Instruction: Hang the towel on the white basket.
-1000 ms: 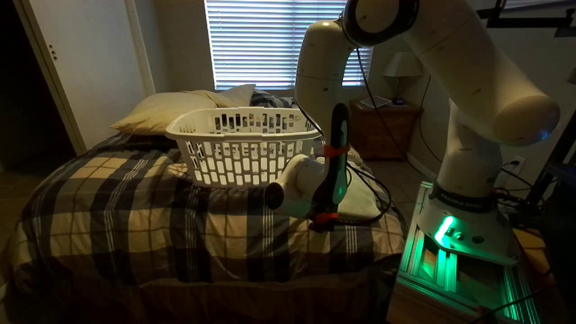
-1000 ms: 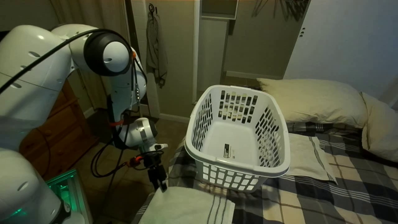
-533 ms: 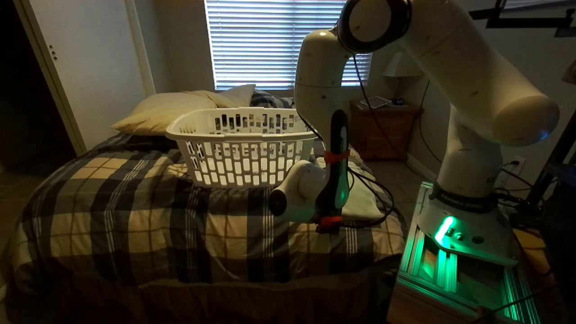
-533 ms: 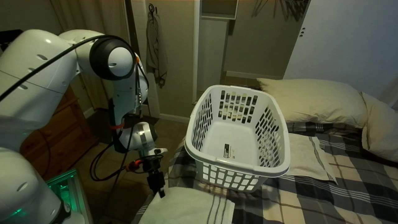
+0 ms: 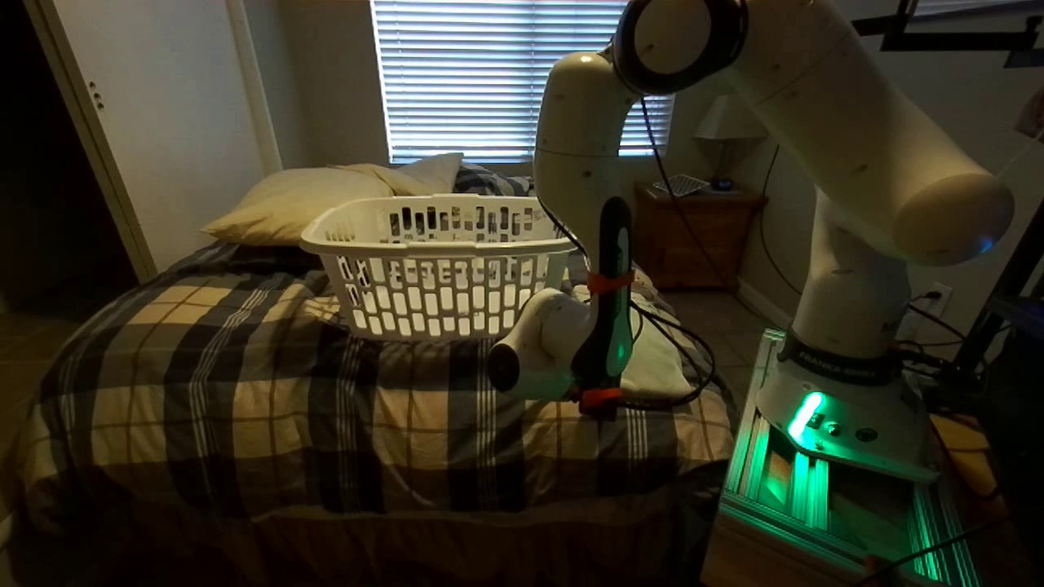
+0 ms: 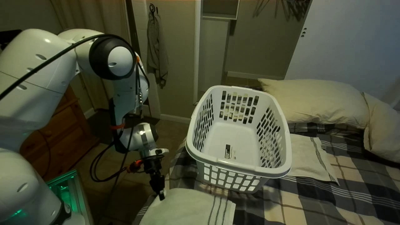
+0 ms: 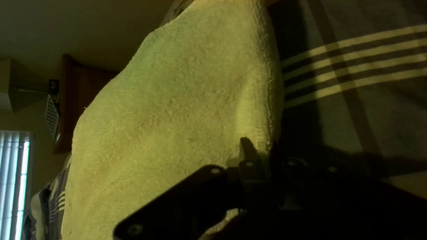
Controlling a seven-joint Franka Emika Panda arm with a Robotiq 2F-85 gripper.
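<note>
Cream towel (image 6: 189, 207), striped at one end, lying on plaid bedcover (image 6: 307, 204) just beside the white basket (image 6: 237, 166), hand (image 7: 262, 146) narrow, pinching the towel's edge, second towel (image 6: 308, 159) near the pillow (image 6: 317, 103).

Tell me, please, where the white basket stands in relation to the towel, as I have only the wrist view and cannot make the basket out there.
Observer: In an exterior view, the white basket stands close to the towel but apart from it, with a strip of plaid bedcover showing between them.
Operator: Thank you; could you also tell me whether anything nearby might be mistaken for this towel?
Observer: Yes, another pale cloth lies on the bedcover beside the basket, on the side where the pillow is.
</note>
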